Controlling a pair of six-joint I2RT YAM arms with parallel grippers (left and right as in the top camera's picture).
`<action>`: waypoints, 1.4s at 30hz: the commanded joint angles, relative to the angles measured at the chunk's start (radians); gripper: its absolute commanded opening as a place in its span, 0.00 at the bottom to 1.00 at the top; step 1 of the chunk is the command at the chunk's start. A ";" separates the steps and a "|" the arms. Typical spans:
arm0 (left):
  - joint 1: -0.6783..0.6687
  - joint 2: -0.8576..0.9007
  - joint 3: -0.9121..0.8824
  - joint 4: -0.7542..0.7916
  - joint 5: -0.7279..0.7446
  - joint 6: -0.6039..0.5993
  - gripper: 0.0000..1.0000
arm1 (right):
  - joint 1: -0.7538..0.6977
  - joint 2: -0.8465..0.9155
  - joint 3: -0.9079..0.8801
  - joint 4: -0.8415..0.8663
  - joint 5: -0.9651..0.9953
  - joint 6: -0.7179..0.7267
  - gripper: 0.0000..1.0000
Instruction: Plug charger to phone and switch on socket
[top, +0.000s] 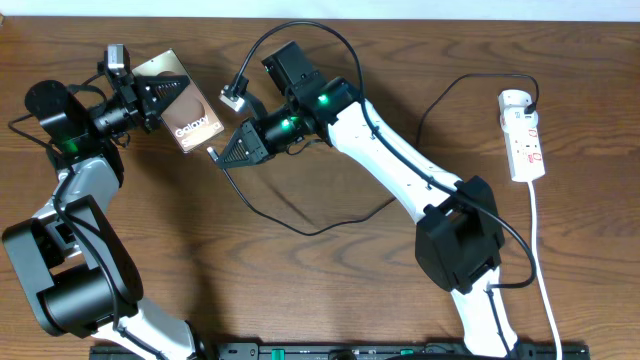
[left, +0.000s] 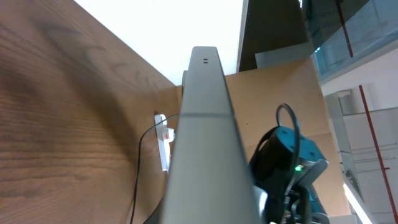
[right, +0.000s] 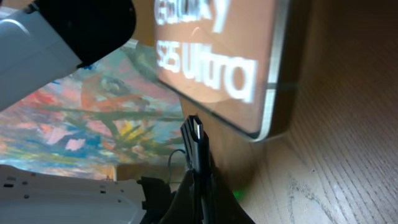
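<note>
Step in hand: plugging in. Left gripper (top: 158, 95) was clamped on the phone (top: 186, 120), holding it tilted up. Right gripper (top: 218, 153) pinched the charger (right: 195, 134) tip just short of the phone's lower edge, not seated. My judgement of the next move: align the tip with the port, then push in. The socket (top: 525, 135) lay well right of the phone, with no gripper near it.

The desk (top: 300, 300) is dark brown wood, its grain running in long streaks, and a pale strip (top: 420, 8) shows beyond its far edge. In the left wrist view a bright white surface (left: 174, 31) rises behind the desk, beside a dark panel (left: 273, 25) and a tan board (left: 273, 93). Further right are bluish glass panes (left: 354, 37) and a thin red line (left: 368, 124). In the right wrist view a blurred patch of colours (right: 93, 118), orange, blue, green and yellow, fills the left side.
</note>
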 joint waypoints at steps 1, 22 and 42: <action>0.000 -0.009 0.031 0.009 0.010 -0.013 0.07 | -0.006 0.024 -0.006 0.013 -0.072 0.018 0.01; 0.000 -0.009 0.031 0.010 0.010 -0.012 0.07 | -0.039 0.027 -0.006 0.052 -0.116 0.014 0.01; 0.000 -0.009 0.031 0.010 0.010 -0.012 0.07 | -0.024 0.066 -0.006 0.111 -0.202 0.018 0.01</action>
